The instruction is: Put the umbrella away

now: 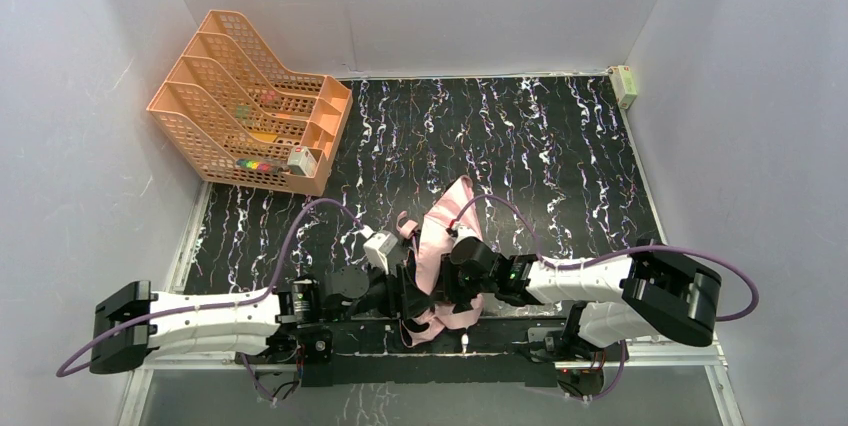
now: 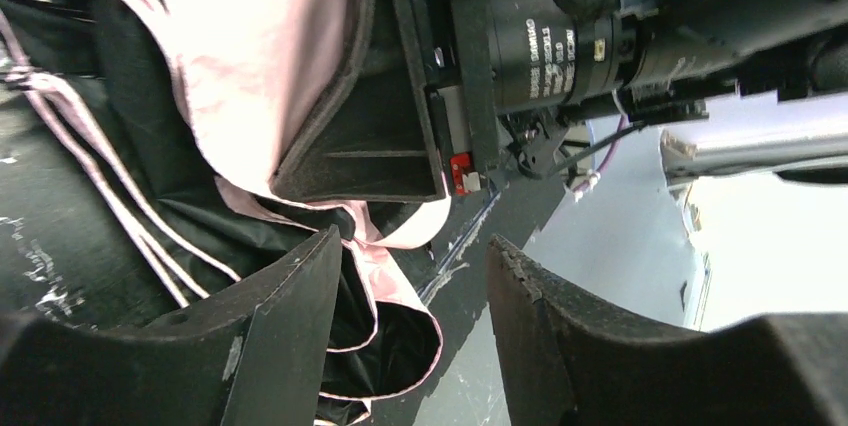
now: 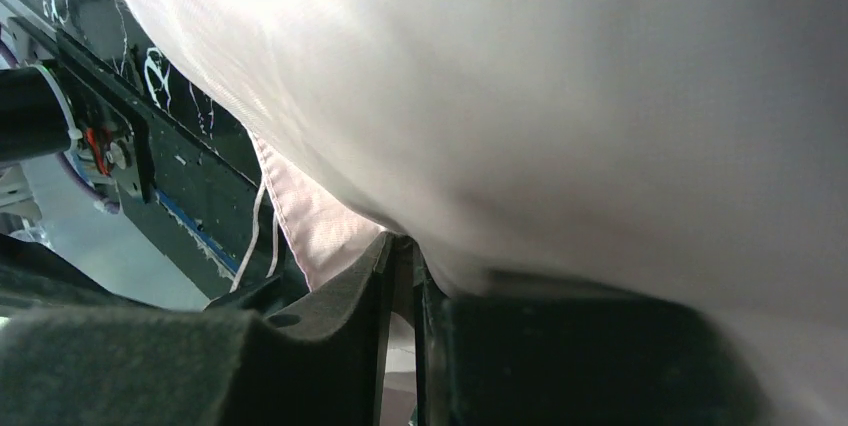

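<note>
Peach mesh plastic makes up the tiered file rack [image 1: 250, 111] at the desk's far left corner. Small coloured bits lie in its slots, too small to name, and a grey-white block [image 1: 301, 160] sits at its front end. The desk [image 1: 560, 156] is black with white streaks, shut in by pale grey walls [image 1: 420, 6]. A small box [image 1: 624, 84] sits at the far right corner. The umbrella [image 1: 440, 231] lies crumpled at the near middle, pink side up, between both arms. The right hand [image 3: 402, 246] is clamped on its fabric, it seems. The left hand [image 2: 415, 256] has its fingers apart beside a fold. Shaft and handle are hidden.
</note>
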You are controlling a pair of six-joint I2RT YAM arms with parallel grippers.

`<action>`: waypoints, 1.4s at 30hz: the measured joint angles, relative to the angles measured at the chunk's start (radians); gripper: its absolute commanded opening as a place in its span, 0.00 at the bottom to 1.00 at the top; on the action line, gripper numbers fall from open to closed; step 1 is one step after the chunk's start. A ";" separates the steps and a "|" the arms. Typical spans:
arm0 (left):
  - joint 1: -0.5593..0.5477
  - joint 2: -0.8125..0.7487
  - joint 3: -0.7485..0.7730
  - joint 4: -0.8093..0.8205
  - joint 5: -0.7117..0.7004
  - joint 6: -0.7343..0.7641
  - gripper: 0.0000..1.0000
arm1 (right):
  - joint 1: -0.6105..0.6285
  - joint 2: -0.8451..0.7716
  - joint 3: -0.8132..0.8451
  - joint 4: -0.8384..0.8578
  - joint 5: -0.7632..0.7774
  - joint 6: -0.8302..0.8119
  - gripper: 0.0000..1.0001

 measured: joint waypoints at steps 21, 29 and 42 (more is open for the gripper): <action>0.066 0.095 0.333 -0.406 -0.279 -0.018 0.87 | -0.012 -0.182 -0.041 -0.227 0.209 0.014 0.26; 0.505 0.248 0.515 -0.401 -0.043 0.044 0.88 | -0.028 -0.239 -0.068 -0.251 0.209 -0.058 0.26; 0.682 0.741 0.917 -0.394 0.316 0.069 0.85 | -0.031 -0.158 -0.062 -0.145 0.160 -0.064 0.26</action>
